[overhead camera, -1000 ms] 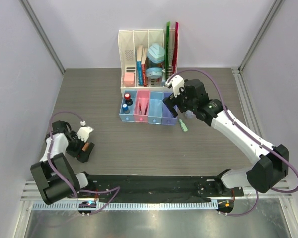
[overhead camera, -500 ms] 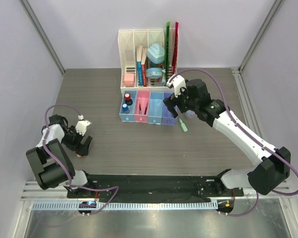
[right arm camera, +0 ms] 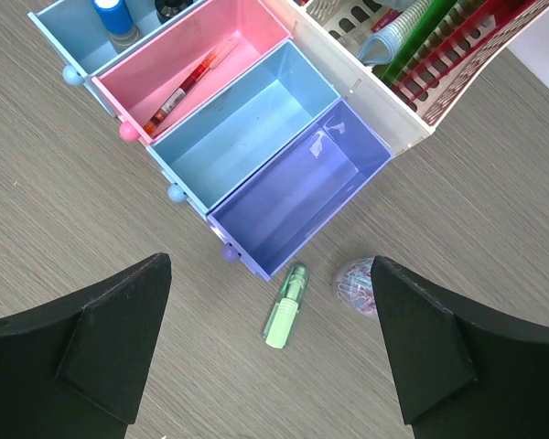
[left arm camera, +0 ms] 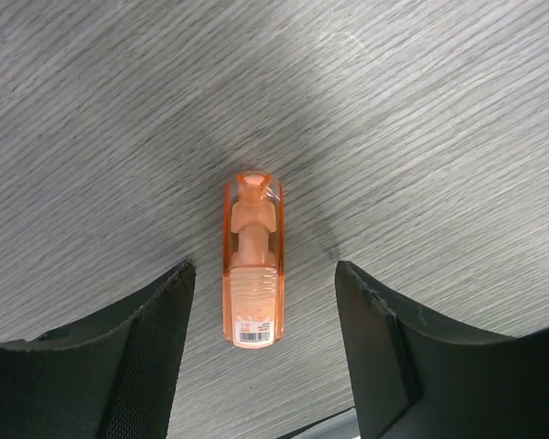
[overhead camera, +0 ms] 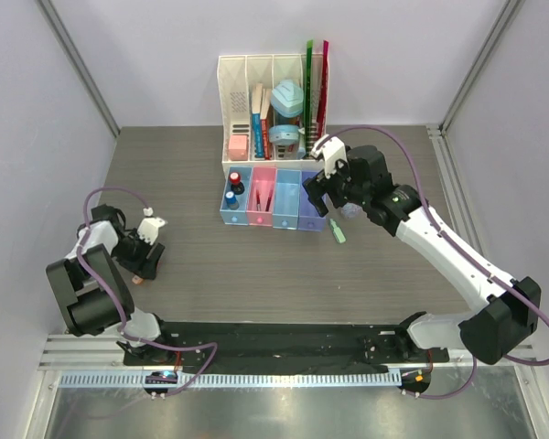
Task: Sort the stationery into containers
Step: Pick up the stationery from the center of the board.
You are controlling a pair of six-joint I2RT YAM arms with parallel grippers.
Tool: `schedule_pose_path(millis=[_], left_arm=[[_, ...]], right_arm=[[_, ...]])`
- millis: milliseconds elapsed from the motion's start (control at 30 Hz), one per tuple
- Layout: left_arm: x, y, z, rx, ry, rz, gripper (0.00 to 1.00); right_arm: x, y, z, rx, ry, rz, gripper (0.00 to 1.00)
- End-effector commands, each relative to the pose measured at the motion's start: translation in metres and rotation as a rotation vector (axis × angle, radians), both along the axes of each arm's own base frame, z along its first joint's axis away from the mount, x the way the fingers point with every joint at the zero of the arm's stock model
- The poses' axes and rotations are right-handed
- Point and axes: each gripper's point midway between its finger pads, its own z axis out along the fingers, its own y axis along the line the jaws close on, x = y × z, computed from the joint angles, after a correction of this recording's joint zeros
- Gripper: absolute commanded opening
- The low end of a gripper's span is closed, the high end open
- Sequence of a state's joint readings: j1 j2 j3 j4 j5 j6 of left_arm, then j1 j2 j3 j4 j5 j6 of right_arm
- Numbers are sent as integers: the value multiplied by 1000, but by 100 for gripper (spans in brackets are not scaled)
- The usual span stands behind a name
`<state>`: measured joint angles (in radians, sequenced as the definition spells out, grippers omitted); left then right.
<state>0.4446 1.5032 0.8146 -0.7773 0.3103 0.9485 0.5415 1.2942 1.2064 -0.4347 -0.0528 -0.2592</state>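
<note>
A stubby orange piece (left arm camera: 252, 265) lies flat on the table between the fingers of my left gripper (left arm camera: 263, 271), with a gap on each side; the gripper is open. From above, that gripper (overhead camera: 145, 262) is near the table's left front, with the orange piece (overhead camera: 139, 280) peeking out below it. My right gripper (right arm camera: 271, 265) hangs open and empty above a green piece (right arm camera: 285, 318) and a lilac disc (right arm camera: 357, 285), just in front of the purple bin (right arm camera: 302, 192). The pink bin (right arm camera: 210, 55) holds dark-red pens (right arm camera: 178, 91). The light blue bin (right arm camera: 247, 128) holds nothing.
The blue bin (overhead camera: 232, 206) holds red- and blue-capped cylinders. Directly behind the row of bins stands a white slotted rack (overhead camera: 270, 101) with rulers, books and teal items. Grey walls enclose the table on the left, the right and the far side.
My left gripper has moved slightly toward the far side, over the orange piece, and its jaws have narrowed. The right gripper has stayed nearly still above the purple bin.
</note>
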Motion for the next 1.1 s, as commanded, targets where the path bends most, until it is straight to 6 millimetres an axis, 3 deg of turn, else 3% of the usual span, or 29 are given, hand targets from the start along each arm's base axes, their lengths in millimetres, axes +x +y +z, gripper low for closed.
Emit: schedule_pose_path(millis=[0, 300, 400, 500, 533, 633, 767, 933, 1067], left_arm=[[-20, -10, -27, 9, 97, -43, 64], [-28, -9, -28, 79, 135, -49, 59], [-33, -10, -28, 86, 142, -45, 48], [-34, -9, -28, 92, 150, -35, 27], [-35, -9, -29, 93, 151, -35, 16], [-35, -8, -28, 102, 153, -32, 0], [-29, -9, -19, 94, 131, -28, 0], [-2, -30, 28, -14, 36, -13, 0], [33, -67, 83, -133, -106, -44, 0]], right_arm=[[1, -1, 33, 72, -78, -11, 96], [-7, -7, 39, 78, -102, -7, 96], [-8, -10, 40, 73, -109, -10, 96], [-10, -11, 39, 73, -109, -10, 96], [-9, -12, 35, 66, -104, -18, 96], [-5, -16, 25, 54, -83, -52, 95], [3, -25, 9, 74, -32, -165, 93], [-4, -30, -8, -7, -19, -110, 93], [-14, -45, -21, -120, 12, -94, 93]])
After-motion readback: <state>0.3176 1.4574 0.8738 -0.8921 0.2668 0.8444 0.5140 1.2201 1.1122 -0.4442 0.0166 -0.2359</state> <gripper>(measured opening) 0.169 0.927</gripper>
